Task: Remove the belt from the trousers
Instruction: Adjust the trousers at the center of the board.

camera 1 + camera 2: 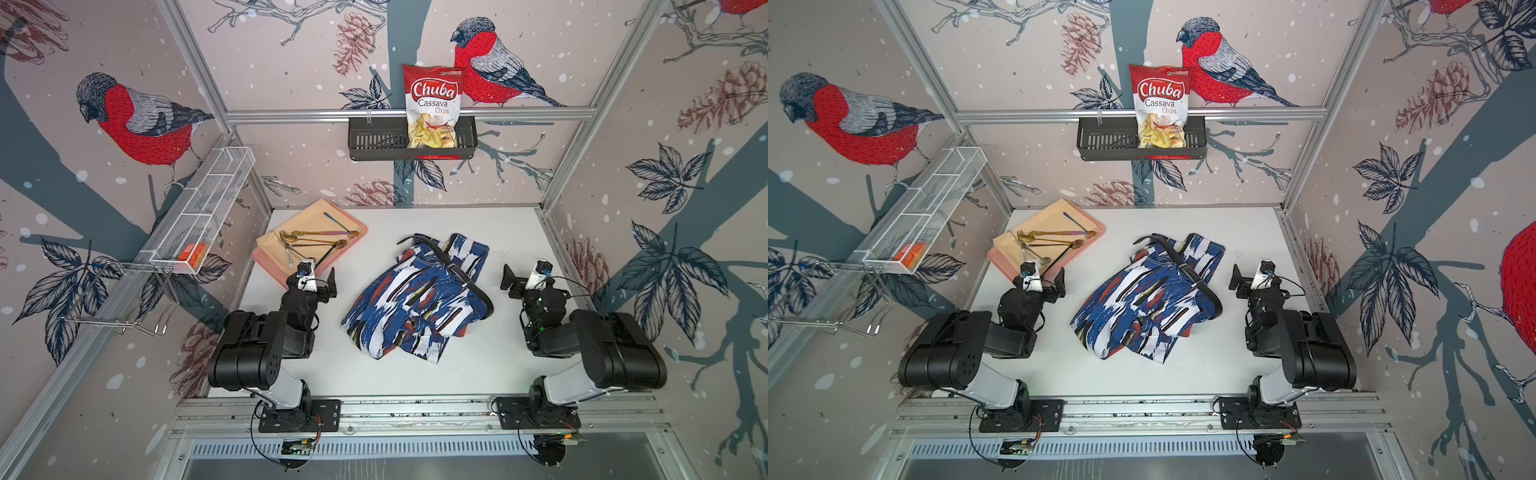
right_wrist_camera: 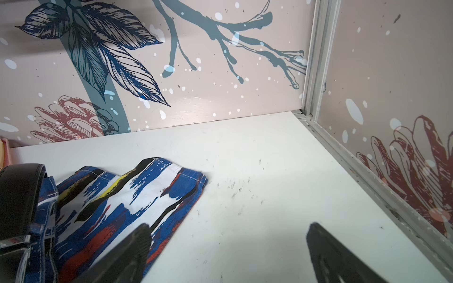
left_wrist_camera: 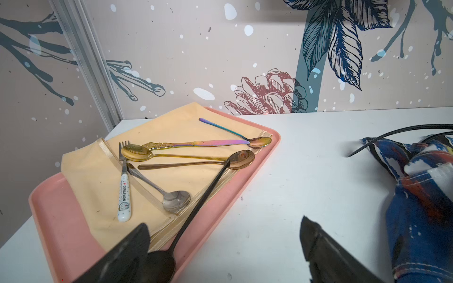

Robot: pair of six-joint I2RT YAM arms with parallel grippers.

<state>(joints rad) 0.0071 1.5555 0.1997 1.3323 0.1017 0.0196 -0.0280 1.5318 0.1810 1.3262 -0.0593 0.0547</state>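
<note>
Right wrist view shows only part of the belt (image 2: 17, 196).

A robot test cell, not a home. Aluminium framing (image 1: 409, 113) encloses a white table (image 1: 415, 374); printed bird wallpaper (image 1: 137, 120) lines the walls behind the framing.

Enclosure: aluminium frame (image 1: 409, 115), panels in bullfinch/pinecone wallpaper (image 1: 141, 124). White surface (image 1: 415, 374), scuffed, evenly lit. Black basket (image 1: 374, 143) on back rail holds chips bag (image 1: 432, 104). White mesh rack (image 1: 208, 203) on the side wall. Pink tray (image 3: 61, 220) with cutlery in the back corner.
</note>
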